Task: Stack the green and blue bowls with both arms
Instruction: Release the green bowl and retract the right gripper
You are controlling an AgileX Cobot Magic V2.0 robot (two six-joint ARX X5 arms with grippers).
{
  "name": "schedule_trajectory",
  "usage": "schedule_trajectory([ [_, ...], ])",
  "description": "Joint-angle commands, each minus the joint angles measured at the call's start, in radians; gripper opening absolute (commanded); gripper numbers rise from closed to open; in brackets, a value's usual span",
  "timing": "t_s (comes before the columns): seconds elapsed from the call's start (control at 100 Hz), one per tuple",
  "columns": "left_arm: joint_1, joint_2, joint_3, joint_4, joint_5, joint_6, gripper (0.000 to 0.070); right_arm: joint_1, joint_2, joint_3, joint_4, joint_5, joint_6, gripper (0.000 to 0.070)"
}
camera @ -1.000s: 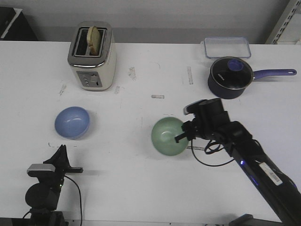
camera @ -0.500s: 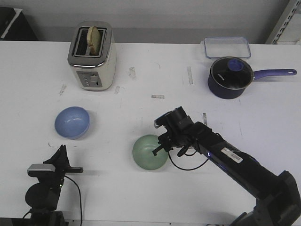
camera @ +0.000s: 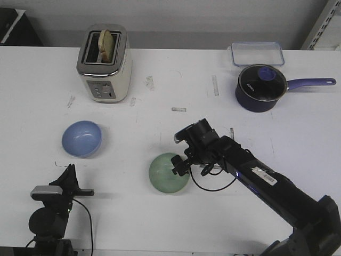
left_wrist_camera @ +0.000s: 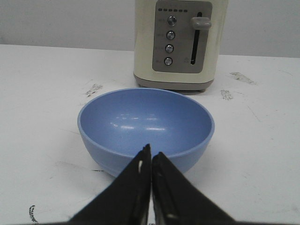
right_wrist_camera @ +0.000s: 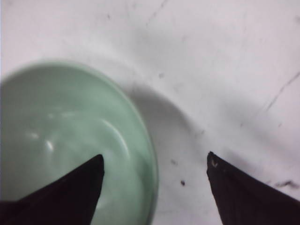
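Bowls are well apart right now. Green bowl (camera: 168, 173) sits on the table (camera: 160, 69) near the front middle, with the right gripper (camera: 180, 167) at its right rim. In the right wrist view the fingers (right_wrist_camera: 70, 187) are spread wide, one over the inside of the bowl (right_wrist_camera: 70, 140) and one outside past the rim, so it's released, not pinching anything. Blue bowl (camera: 81, 138) is over on the left, in front of the toaster (camera: 104, 63). Left gripper (left_wrist_camera: 150, 187) has its fingers pressed together, holding nothing, just in front of the blue bowl (left_wrist_camera: 145, 124).
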Motion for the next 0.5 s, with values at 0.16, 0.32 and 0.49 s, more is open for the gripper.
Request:
schedule_trajectory([
  [0.16, 0.000, -0.001, -0.021, 0.017, 0.000, 0.005, 0.0002, -0.066, -0.167, 0.055, 0.034, 0.003, -0.008, 0.0223],
  [0.32, 0.000, -0.001, -0.021, 0.017, 0.000, 0.005, 0.0002, -0.159, -0.303, 0.055, 0.034, 0.072, -0.017, 0.0004],
  [0.49, 0.000, -0.001, -0.021, 0.023, 0.000, 0.005, 0.0002, -0.274, -0.422, 0.046, -0.044, 0.176, -0.058, 0.0004],
])
